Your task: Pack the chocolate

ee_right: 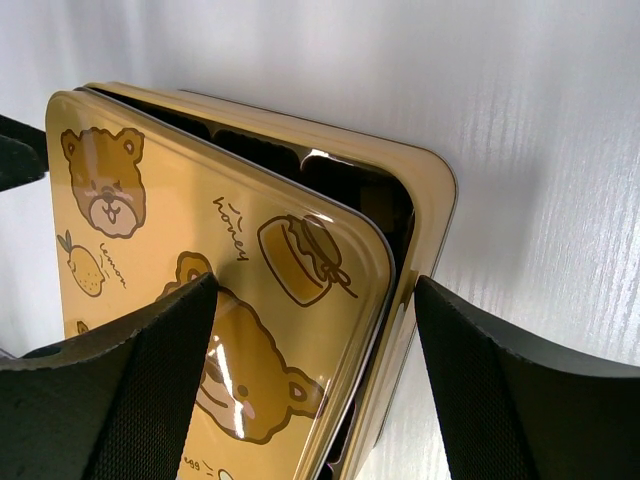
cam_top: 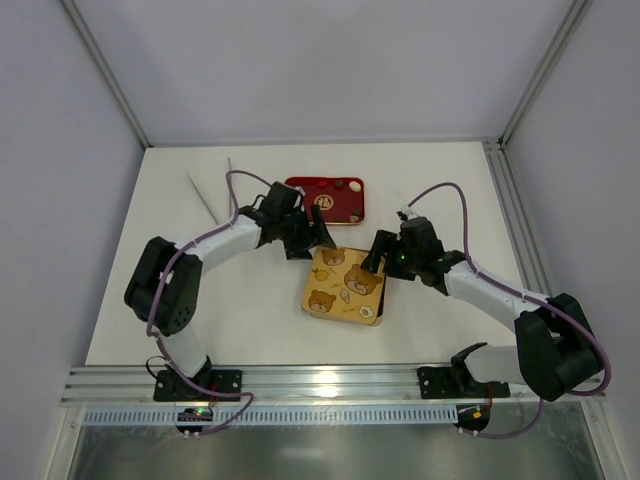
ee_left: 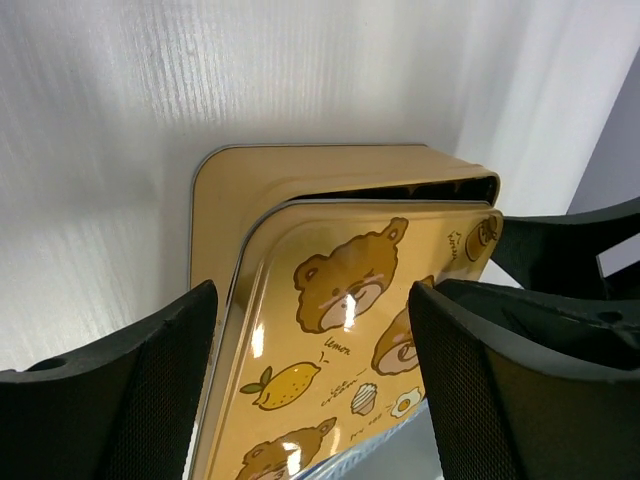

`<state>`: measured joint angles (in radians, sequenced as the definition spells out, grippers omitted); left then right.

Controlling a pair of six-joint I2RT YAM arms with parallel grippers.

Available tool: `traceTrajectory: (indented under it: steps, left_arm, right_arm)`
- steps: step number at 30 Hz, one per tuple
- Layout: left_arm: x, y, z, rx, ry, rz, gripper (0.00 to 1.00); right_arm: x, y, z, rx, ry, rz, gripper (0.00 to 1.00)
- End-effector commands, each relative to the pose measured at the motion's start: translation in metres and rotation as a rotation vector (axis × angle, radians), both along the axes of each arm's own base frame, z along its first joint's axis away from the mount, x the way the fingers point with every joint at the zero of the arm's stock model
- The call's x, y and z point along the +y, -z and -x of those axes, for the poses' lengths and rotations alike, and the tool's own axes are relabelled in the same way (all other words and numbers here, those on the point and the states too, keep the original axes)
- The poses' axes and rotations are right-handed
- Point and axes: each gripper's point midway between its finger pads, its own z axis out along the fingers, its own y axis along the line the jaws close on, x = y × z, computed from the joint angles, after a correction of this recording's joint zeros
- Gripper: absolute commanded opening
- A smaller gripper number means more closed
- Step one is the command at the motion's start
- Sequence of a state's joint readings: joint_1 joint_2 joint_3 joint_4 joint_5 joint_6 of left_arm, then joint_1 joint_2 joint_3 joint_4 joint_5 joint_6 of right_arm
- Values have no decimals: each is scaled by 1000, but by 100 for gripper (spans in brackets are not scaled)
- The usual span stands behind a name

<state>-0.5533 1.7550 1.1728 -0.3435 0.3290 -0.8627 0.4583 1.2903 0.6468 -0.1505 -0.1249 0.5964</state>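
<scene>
Leaving a few chocolate bits (cam_top: 340, 184) in the red tray (cam_top: 310, 187), likely closing the gold box (ee_left: 230, 190), holding the left hand (ee_left: 310, 290) and right hand (ee_right: 312, 282) spread apart beside the crooked bear lid (ee_left: 350, 290), probably needing to nudge it straight, then press down.

One gold tin base (ee_left: 235, 190); one bear-print lid (cam_top: 340, 285) on it, three bear faces on the lid; one red tray (cam_top: 300, 186) just behind the tin; at least three chocolate pieces (cam_top: 340, 185) in that tray, too small to count surely; two thin white strips (cam_top: 205, 195) behind-left of the tin; two grippers, left gripper (cam_top: 310, 242) and right gripper (cam_top: 385, 265), one at each side of the tin.
</scene>
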Motion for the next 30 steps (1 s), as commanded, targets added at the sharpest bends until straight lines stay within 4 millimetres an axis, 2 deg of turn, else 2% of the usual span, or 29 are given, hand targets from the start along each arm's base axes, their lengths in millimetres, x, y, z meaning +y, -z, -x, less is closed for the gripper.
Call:
traceTrajectory:
  steps: [1, 3, 10, 16, 30]
  left_arm:
    - [0, -27, -3, -85, 53, 75, 76]
    - [4, -28, 0, -80, 62, 80, 76]
    - [22, -18, 26, -24, 117, 40, 76]
    - [30, -14, 49, 29, 162, 26, 75]
    - [30, -9, 84, 110, 236, 22, 73]
  right_arm:
    - [7, -9, -10, -47, -3, -18, 80]
    - [7, -10, -11, -49, -5, -17, 80]
    - [7, -9, -12, -47, -6, -15, 80]
    - [7, -12, -12, -50, -5, -16, 80]
    - [7, -18, -13, -57, 1, -15, 81]
